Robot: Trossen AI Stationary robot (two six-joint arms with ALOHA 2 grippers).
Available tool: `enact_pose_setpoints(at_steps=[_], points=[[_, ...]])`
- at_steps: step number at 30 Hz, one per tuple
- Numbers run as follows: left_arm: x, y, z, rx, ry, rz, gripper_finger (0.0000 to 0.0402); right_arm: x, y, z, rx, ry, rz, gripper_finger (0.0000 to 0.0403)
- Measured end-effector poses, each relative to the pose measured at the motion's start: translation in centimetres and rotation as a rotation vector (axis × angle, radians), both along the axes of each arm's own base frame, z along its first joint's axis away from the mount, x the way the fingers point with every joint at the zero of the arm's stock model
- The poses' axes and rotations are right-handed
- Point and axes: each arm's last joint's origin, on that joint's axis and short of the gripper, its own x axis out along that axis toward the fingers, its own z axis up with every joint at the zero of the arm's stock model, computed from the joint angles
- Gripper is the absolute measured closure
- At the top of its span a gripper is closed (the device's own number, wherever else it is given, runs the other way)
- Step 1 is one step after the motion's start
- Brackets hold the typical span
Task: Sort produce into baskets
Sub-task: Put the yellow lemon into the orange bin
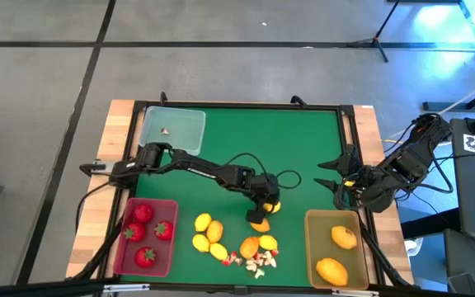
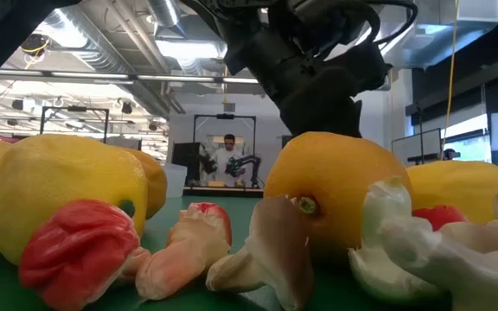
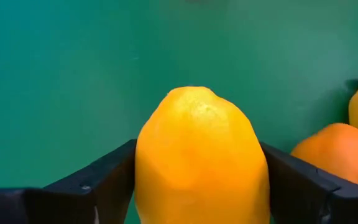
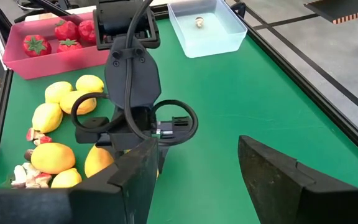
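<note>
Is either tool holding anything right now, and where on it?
The left tool has its fingers on both flanks of an orange lemon, across its middle, low over the green mat. The right tool stands open and empty.

- The lemon [image 3: 201, 158] between the left gripper's fingers [image 3: 101, 180] has a finely pitted, slightly glossy skin.
- Those fingers look like matt black plastic.
- The green mat [image 1: 295, 140] is smooth and matt.
- The table edge [image 1: 115, 124] is pale bare wood.
- The clear tray [image 1: 173, 130] is translucent plastic.
- The pink tray [image 4: 55, 59] is opaque, smooth plastic.
- The strawberries [image 1: 144, 233] look glossy.
</note>
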Motion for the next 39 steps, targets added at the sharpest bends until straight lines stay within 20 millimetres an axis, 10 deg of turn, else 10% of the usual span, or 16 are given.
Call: enact_pose_setpoints(at_steps=[31, 39], points=[[3.0, -2.8, 8.9, -0.185, -0.685, 0.089, 0.0125, 0.0, 0.0, 0.0, -0.002, -0.001, -0.002, 0.0182], [4.5, -3.0, 7.2, -0.268, -0.852, 0.106, 0.0125, 0.0, 0.0, 0.0, -0.002, -0.002, -0.002, 0.0182]])
